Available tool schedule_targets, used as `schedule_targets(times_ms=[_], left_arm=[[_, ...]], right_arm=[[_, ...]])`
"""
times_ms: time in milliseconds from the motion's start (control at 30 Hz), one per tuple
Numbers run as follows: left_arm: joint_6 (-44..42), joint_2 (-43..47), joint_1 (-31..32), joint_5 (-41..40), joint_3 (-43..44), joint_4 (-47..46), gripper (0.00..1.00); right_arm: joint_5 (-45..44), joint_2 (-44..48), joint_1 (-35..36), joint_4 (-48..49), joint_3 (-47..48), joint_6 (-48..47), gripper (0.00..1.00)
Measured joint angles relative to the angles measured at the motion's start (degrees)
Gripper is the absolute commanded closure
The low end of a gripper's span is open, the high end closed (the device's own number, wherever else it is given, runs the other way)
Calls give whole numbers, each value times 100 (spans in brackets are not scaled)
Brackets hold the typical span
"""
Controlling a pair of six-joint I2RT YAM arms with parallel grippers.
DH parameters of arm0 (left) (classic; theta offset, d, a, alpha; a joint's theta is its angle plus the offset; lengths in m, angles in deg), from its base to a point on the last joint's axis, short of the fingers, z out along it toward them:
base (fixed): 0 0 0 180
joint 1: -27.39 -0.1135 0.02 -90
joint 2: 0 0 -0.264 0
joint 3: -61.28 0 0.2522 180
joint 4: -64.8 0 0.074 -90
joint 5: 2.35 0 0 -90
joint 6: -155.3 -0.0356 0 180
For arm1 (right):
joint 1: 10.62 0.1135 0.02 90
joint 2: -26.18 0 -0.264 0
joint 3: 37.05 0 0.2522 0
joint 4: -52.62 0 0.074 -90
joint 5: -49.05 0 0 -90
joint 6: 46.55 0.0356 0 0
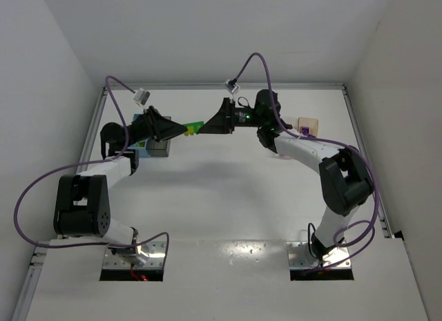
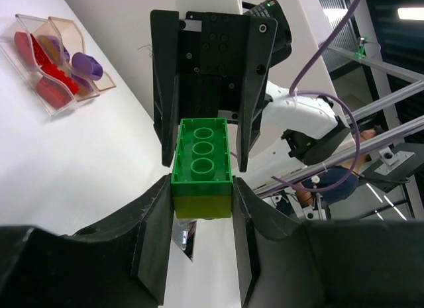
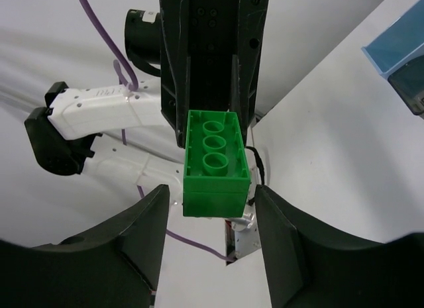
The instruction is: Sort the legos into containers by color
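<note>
Item: green brick (image 2: 202, 149) with a yellow-green brick (image 2: 202, 205) joined to one end, forming one clump; the open underside of the green one shows three round tubes
Location: held in the air above the far part of the table (image 1: 228, 197), between the two arms' tips, clear of every bin
Left gripper (image 2: 202, 195): fingers pressed against both sides of the yellow-green brick, clamped on it
Right gripper (image 3: 212, 197): fingers apart, flanking the free end of the green brick; a thin gap shows on at least one side, and no contact can be confirmed
Left wrist view only: clear bin (image 2: 18, 53) holding red bricks (image 2: 50, 89) and, touching it, tan bin (image 2: 53, 26) holding purple bricks (image 2: 86, 64), both on the table off to the side
Right wrist view only: light blue bin (image 3: 397, 46) with dark grey bin (image 3: 412, 89) just beside it; the yellow-green brick is hidden behind the green one
Top view: both arms reach inward, tips facing each other with the clump between them; the tan bin lies beyond the right arm, the blue and grey bins partly under the left arm
</note>
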Motion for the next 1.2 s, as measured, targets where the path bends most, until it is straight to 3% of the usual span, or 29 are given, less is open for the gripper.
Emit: schedule_targets(times_ms=[233, 333, 467, 800, 1200], left_arm=[[-79, 0, 76, -24, 0, -22, 100], [-122, 0, 85, -31, 0, -31, 100], [-170, 0, 85, -81, -2, -35, 100], [-365, 0, 83, -402, -7, -52, 100], [-732, 90, 116, -1025, -13, 330, 100]], right_arm=[[-109, -63, 35, 4, 127, -4, 62], [-129, -74, 37, -11, 131, 37, 80], [-138, -74, 44, -11, 136, 37, 90], [-240, -74, 83, -166, 190, -326, 94], [-232, -63, 516, -1292, 223, -1436, 96]])
